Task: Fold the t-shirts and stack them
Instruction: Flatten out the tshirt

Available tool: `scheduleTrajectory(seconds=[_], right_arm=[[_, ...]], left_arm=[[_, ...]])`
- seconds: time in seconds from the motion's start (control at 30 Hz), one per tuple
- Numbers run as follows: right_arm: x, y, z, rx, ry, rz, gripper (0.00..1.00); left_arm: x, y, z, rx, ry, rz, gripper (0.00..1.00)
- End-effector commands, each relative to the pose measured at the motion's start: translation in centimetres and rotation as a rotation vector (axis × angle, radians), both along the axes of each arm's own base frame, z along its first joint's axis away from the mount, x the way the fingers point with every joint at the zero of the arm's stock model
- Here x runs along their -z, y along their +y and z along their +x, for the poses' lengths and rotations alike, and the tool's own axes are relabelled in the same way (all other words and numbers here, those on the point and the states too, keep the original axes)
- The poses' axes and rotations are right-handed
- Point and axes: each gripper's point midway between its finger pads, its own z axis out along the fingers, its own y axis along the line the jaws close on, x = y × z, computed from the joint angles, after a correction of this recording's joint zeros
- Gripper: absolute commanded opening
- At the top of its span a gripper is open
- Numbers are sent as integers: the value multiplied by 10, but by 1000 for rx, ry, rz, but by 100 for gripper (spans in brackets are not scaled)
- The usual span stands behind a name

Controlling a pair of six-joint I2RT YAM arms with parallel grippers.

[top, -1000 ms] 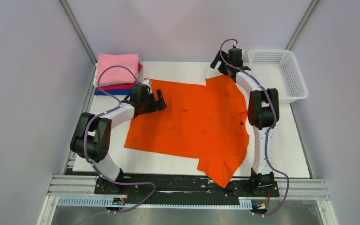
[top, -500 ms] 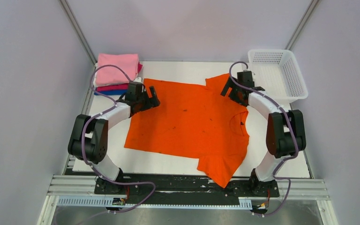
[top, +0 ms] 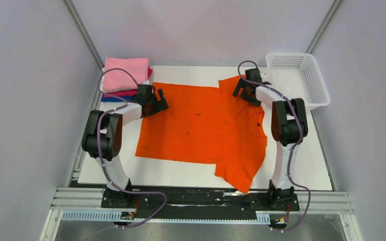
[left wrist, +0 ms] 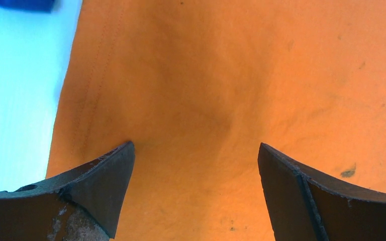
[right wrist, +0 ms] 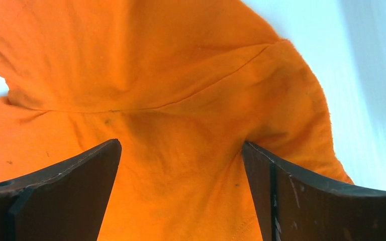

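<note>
The bright orange t-shirt [top: 201, 125] lies spread flat on the white table, neck to the right. My left gripper [top: 157, 102] is open, its fingers set down over the shirt's far left corner; the left wrist view [left wrist: 196, 165] shows orange cloth between them and the hem on the left. My right gripper [top: 241, 90] is open over the far sleeve; the right wrist view [right wrist: 181, 160] shows the sleeve seam between its fingers. The folded tees [top: 125, 75], pink on top over magenta and blue, are stacked at the far left corner.
A white mesh basket [top: 297, 80] stands at the far right corner. Grey walls close in on both sides. A bare strip of the white table [top: 301, 160] lies right of the shirt. A metal rail [top: 201, 201] runs along the near edge.
My right arm swung from the table's far edge down onto the far sleeve. My left gripper moved left and back to the shirt's far left corner. The shirt shifted slightly.
</note>
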Motion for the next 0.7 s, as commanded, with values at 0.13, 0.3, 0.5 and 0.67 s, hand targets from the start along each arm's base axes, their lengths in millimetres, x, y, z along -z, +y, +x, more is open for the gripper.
scheduleTrajectory(seconds=[0.13,0.3,0.5,0.67], right_arm=[[17,-17,46,10,9,-16,100],[-40,-6,49,-13,-71,20,100],[-124,12,6,-97,-201,5,100],[-141,1,-51,-28,-251,23,100]], left_arm=[[9,19,23,-53,38,45,100],[-40,7,27,6,-54,45,100],[-101,12,-27,-37,-104,192,100],[-94,34,-120,-122,-18,189,100]])
